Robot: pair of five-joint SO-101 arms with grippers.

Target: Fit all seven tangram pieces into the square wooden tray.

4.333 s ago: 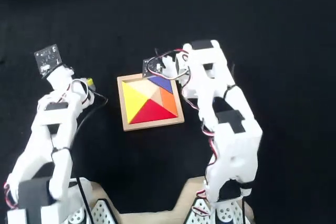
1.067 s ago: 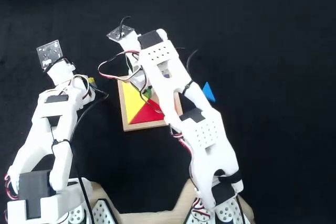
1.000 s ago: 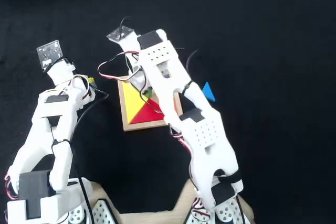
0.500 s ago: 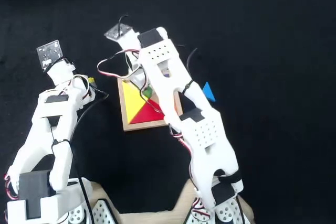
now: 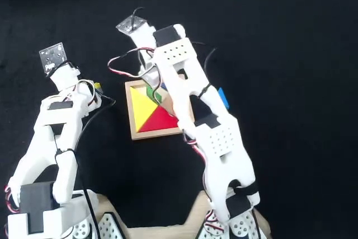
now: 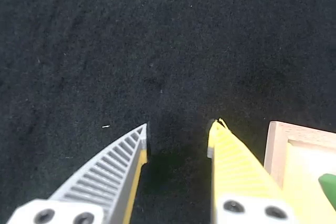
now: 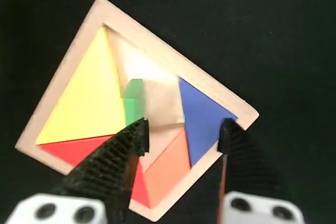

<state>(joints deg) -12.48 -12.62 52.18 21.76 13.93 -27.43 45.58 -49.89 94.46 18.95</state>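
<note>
The square wooden tray (image 5: 151,134) lies mid-table. In the right wrist view the tray (image 7: 168,52) holds a yellow triangle (image 7: 86,98), a red triangle (image 7: 79,149), an orange piece (image 7: 168,166) and a blue triangle (image 7: 199,116), with bare wood between them. A small green piece (image 7: 134,100) stands tilted beside the yellow triangle, just past one fingertip of my right gripper (image 7: 182,129), which hangs open over the tray. From above, the green piece (image 5: 152,94) peeks out under the right arm. My left gripper (image 6: 178,129) is open over black cloth, left of the tray.
Another blue piece (image 5: 223,98) lies on the black cloth right of the tray, partly behind the right arm. The tray's corner (image 6: 275,145) shows beside the left gripper's yellow finger. Black cloth covers the table all around.
The right arm swung from the tray's right side across it with the green piece, then shifted slightly right in the last half second. A blue piece appeared on the cloth. The left arm stayed still.
</note>
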